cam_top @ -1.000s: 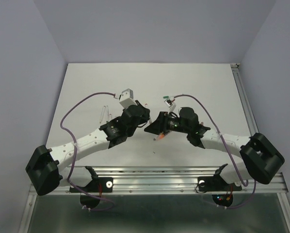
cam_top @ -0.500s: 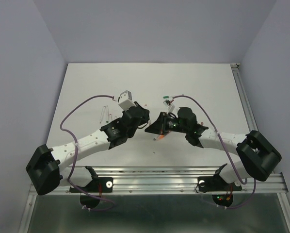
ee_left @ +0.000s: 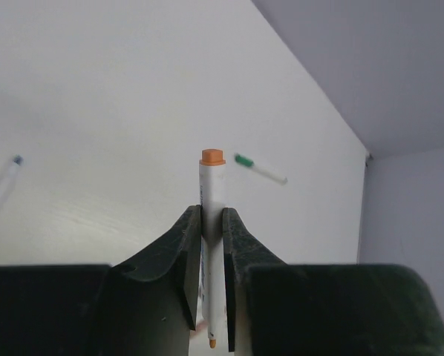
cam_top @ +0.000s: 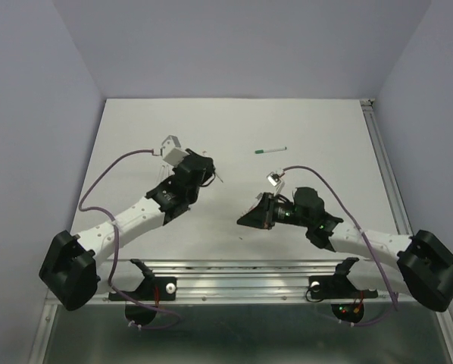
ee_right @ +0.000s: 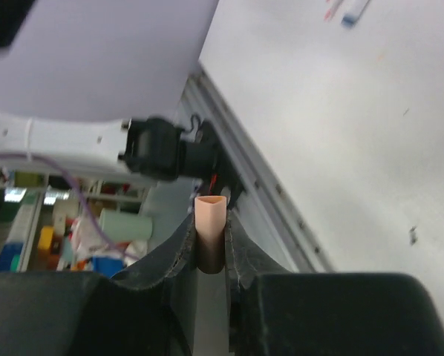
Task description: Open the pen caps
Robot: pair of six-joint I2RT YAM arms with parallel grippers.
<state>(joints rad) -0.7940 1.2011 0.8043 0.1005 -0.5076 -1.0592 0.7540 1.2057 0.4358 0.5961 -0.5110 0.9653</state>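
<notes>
My left gripper (cam_top: 210,175) is shut on a whitish pen barrel (ee_left: 211,189) with an orange end, and the barrel stands up between the fingers (ee_left: 211,213). My right gripper (cam_top: 247,220) is shut on a short orange-pink pen cap (ee_right: 210,216). The cap's open end points away from the wrist and it is off the pen. The two grippers are well apart, the right one nearer the table's front edge.
A pen with a green tip (cam_top: 270,150) lies on the white table behind the grippers and shows in the left wrist view (ee_left: 259,170) too. Another pen with a blue tip (ee_left: 1,187) lies to the left. The metal rail (cam_top: 242,267) runs along the near edge.
The grippers were together at the middle and have pulled apart. The left went left and back with the barrel, the right went toward the near edge with the cap.
</notes>
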